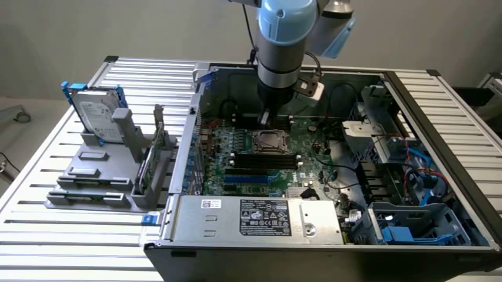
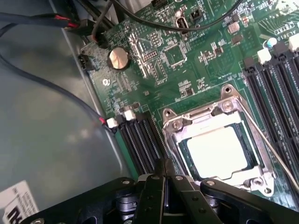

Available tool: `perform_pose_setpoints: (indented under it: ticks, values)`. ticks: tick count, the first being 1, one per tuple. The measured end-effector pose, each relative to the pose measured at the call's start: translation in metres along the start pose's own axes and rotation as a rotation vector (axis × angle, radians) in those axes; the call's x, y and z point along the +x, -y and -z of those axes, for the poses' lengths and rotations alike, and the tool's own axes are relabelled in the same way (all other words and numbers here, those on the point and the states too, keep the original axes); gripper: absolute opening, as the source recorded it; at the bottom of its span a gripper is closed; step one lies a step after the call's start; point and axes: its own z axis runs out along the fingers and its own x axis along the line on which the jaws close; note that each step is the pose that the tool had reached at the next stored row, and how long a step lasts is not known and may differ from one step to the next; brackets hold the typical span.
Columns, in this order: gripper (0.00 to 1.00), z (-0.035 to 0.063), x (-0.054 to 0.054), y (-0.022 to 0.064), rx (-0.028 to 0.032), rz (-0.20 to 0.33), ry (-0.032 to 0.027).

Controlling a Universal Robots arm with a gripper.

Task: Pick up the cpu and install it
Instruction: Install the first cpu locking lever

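From my feed the claw (image 2: 161,175) is nearest the wrist camera, fingers pressed flat together with nothing between them, so it's shut and empty. Just past the fingertips sits the socket frame (image 2: 224,105), and the cpu (image 2: 217,149) lies flat inside it, pale silver top up, square to the frame as far as I can see. So I'd call pick and place done: chip is in the socket, claw is off it. The frame looks open around the chip, and a thin wire lever (image 2: 268,144) runs loose alongside it, so my guess is latching is what's left, but I can't tell for sure. Claw tips are near the chip's edge, over the black slots (image 2: 140,140) beside the socket, apart from the chip, not touching. Beyond that, green board (image 2: 159,56) with a coin cell (image 2: 117,58) and cables (image 2: 28,21) at the case wall. In the exterior view the arm (image 1: 286,41) comes straight down into the open case (image 1: 439,117), claw tip just behind the socket (image 1: 271,141). Power supply (image 1: 255,218) is at the case front. On the desk (image 1: 47,235), off to the exterior view's left, a grey rack (image 1: 102,176) holds a drive (image 1: 98,114) with blue brackets, well apart from the work.
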Motion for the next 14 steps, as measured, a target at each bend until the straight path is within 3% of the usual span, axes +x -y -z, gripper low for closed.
perform_pose_setpoints:
  ticks: [6,14]
  values:
    - [0.11,0.0135,-0.002,0.0064,0.0072,-0.007,-0.0201]
    - [0.11,0.0172,-0.005,0.0106,-0.0010,-0.034,-0.0240]
